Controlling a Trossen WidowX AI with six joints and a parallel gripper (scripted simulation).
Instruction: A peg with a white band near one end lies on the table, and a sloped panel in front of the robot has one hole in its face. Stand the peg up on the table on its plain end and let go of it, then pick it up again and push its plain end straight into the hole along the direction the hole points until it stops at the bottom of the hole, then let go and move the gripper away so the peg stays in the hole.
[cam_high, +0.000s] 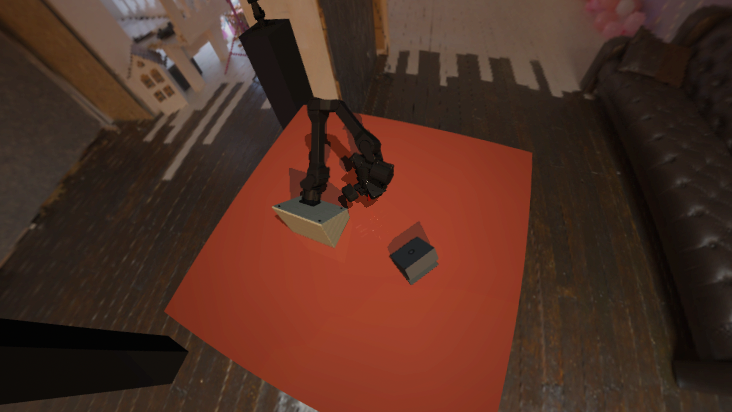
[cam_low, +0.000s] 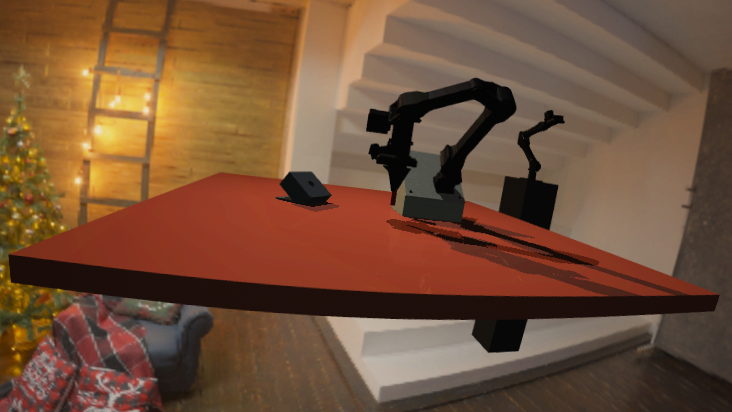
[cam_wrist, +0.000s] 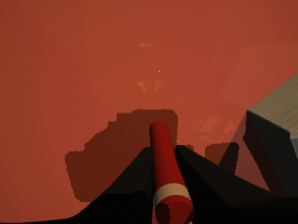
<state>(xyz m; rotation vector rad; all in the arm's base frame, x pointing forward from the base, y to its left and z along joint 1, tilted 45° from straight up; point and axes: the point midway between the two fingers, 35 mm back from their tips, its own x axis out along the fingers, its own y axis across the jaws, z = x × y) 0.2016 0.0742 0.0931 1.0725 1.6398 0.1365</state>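
Observation:
The red peg (cam_wrist: 162, 160) (cam_low: 393, 198) is upright between the fingers in the wrist view, its white-banded end up near the camera and its plain end down. My gripper (cam_wrist: 164, 153) (cam_low: 393, 188) is shut on the peg. In the exterior view the plain end appears a little above the table (cam_low: 230, 245) (cam_high: 358, 317). In the top view the arm hides nearly all of the peg. The dark sloped panel (cam_high: 424, 247) (cam_low: 296, 185) stands apart from the gripper, farther out from the arm's base. Its one round hole (cam_high: 411, 251) (cam_low: 310, 183) is in the tilted face.
A pale wedge-shaped block (cam_high: 312, 225) (cam_low: 434, 207) (cam_wrist: 280, 107) carries the arm's base and stands close beside the gripper. A second small arm (cam_low: 528, 148) stands on a black pedestal (cam_low: 527, 202) (cam_high: 279, 61) behind the table.

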